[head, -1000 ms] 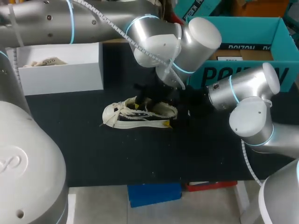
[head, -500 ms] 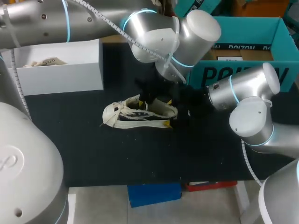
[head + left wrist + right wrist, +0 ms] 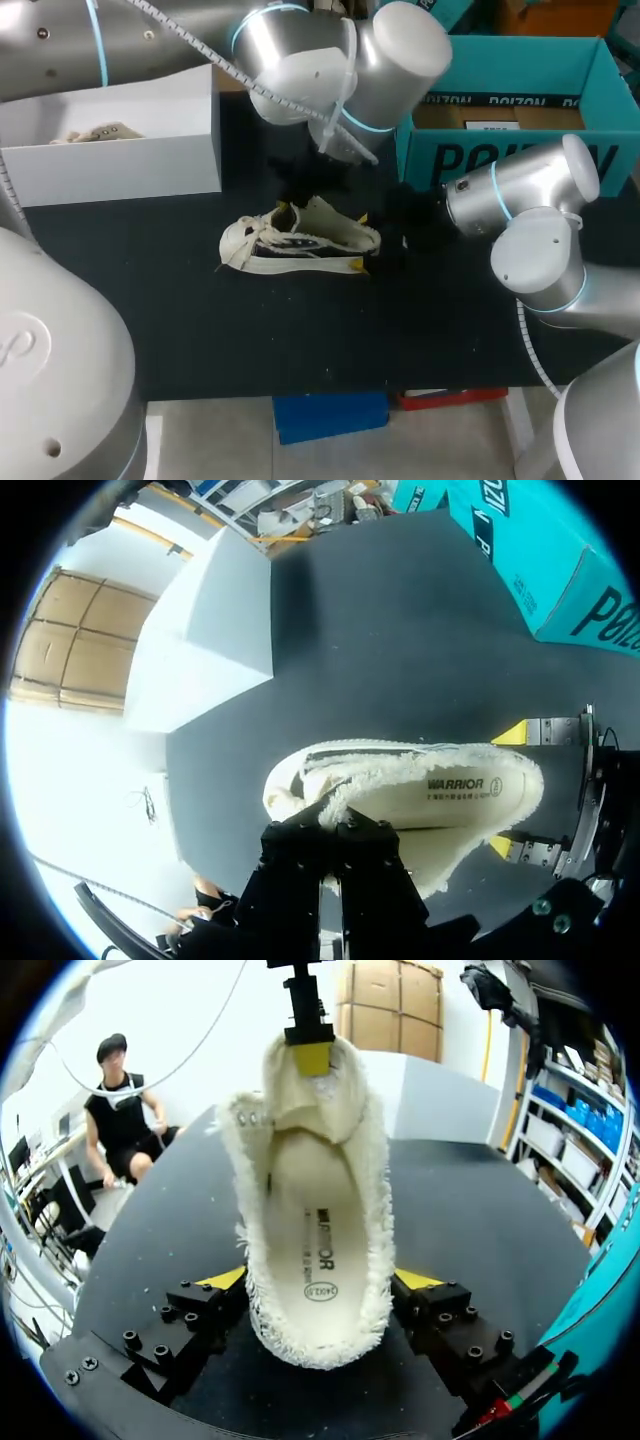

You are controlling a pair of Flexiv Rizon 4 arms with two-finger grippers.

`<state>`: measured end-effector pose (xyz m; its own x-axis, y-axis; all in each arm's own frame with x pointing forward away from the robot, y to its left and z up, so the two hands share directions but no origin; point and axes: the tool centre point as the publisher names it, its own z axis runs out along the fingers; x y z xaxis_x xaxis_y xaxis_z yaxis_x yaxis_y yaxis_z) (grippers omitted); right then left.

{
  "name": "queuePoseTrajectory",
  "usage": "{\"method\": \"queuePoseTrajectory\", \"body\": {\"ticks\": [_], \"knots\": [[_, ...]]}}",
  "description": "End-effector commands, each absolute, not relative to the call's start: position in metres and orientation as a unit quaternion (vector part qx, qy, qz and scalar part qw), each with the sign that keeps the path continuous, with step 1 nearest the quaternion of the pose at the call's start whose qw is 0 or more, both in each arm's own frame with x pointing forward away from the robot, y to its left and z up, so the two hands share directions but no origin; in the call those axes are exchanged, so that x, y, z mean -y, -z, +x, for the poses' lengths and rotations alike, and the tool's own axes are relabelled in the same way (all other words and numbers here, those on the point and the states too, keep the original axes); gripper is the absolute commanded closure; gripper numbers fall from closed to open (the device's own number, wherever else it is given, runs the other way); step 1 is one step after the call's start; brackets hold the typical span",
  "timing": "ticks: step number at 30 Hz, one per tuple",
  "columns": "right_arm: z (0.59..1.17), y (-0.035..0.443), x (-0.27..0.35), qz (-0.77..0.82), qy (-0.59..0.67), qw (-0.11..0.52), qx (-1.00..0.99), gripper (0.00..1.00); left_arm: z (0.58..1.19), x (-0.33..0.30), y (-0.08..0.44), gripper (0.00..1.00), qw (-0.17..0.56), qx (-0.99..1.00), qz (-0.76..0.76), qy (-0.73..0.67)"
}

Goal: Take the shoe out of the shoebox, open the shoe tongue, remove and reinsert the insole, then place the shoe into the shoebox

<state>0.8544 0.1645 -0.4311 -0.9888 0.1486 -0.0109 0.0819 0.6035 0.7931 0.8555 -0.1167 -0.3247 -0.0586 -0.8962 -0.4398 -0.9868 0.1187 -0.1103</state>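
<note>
A cream fleece-lined shoe stands upright on the black table, toe toward the left. My left gripper hangs over the shoe's middle, shut on the tongue, which stands lifted away from the opening. In the left wrist view its black fingers are pinched together on the fleece edge. My right gripper holds the heel, one yellow tip against each side of the shoe. The printed insole lies inside. The teal shoebox stands at the back right.
A white open box at the back left holds another cream item. Bare black table lies in front of the shoe, down to the front edge.
My left gripper closed on the tongue and drew it up and back, toward the toe. The left arm swung a little leftward. The right arm and the shoe's heel stayed put.
</note>
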Motion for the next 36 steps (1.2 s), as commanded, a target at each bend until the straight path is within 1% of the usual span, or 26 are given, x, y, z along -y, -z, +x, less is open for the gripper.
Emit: {"method": "queuePoseTrajectory", "body": {"ticks": [1,12,13,14,24,36], "knots": [[0.855,0.432,-0.165,0.065,-0.44,0.038,-0.895,1.0,0.85,0.099,0.317,1.0,0.207,-0.718,-0.658,-0.094],[0.855,0.432,-0.165,0.065,-0.44,0.038,-0.895,1.0,0.848,0.074,0.332,1.0,0.208,-0.706,-0.667,-0.113],[0.855,0.432,-0.165,0.065,-0.44,0.038,-0.895,1.0,0.848,0.072,0.331,0.55,0.205,-0.705,-0.669,-0.113],[0.855,0.432,-0.165,0.065,-0.44,0.038,-0.895,1.0,0.849,0.071,0.33,0.0,0.2,-0.703,-0.673,-0.112],[0.855,0.432,-0.165,0.065,-0.44,0.038,-0.895,1.0,0.853,0.047,0.312,0.0,0.184,-0.688,-0.696,-0.099],[0.855,0.432,-0.165,0.065,-0.44,0.038,-0.895,1.0,0.841,0.026,0.328,0.0,0.16,-0.678,-0.707,-0.122]]}}
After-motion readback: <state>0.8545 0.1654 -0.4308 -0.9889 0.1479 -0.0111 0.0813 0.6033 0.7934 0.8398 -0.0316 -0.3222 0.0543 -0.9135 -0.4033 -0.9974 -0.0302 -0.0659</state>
